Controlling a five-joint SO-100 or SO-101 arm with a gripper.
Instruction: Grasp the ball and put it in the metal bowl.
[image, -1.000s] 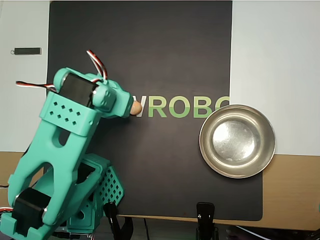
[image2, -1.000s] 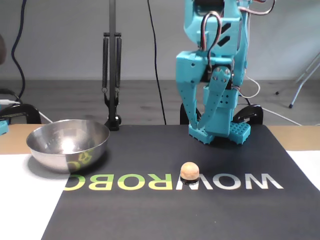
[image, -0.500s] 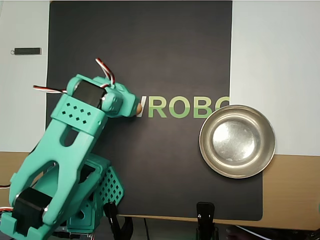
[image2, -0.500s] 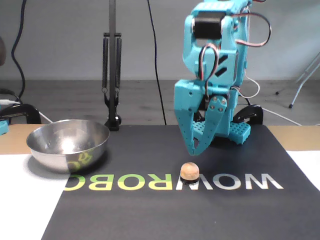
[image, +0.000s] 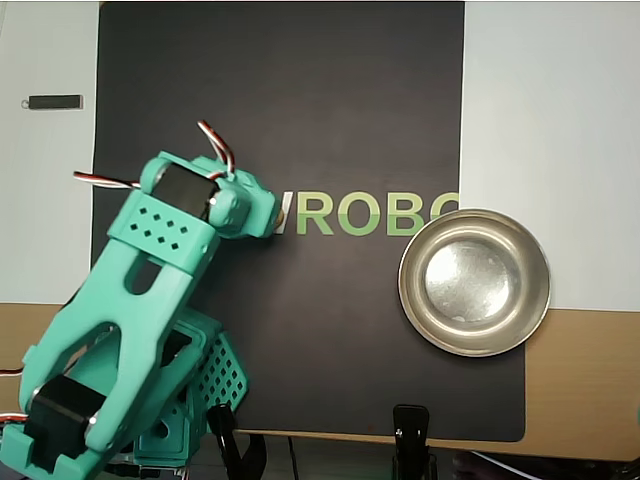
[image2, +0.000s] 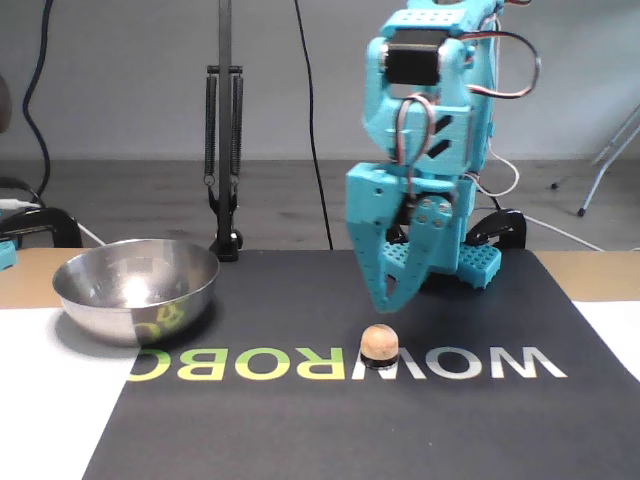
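The ball (image2: 379, 341), small and peach-tan, rests on the black mat at the printed letters. In the fixed view my teal gripper (image2: 386, 304) hangs point-down just above it, slightly behind, not touching. The two fingers meet at the tips with nothing between them, so it looks shut. From overhead the gripper (image: 269, 212) covers the ball, which stays hidden there. The metal bowl (image: 474, 282) sits empty, far right in the overhead view and at the left (image2: 135, 296) in the fixed view, well away from the gripper.
The black mat (image: 300, 100) with green and white letters covers the table's middle. The arm's base (image: 195, 395) and black clamps (image: 411, 442) stand at its near edge. A small black stick (image: 55, 101) lies at the upper left. A black stand (image2: 225, 150) rises behind the bowl.
The arm has moved down. The gripper tip has dropped from higher above the ball to just above it, covering it from overhead. Ball and bowl have not moved.
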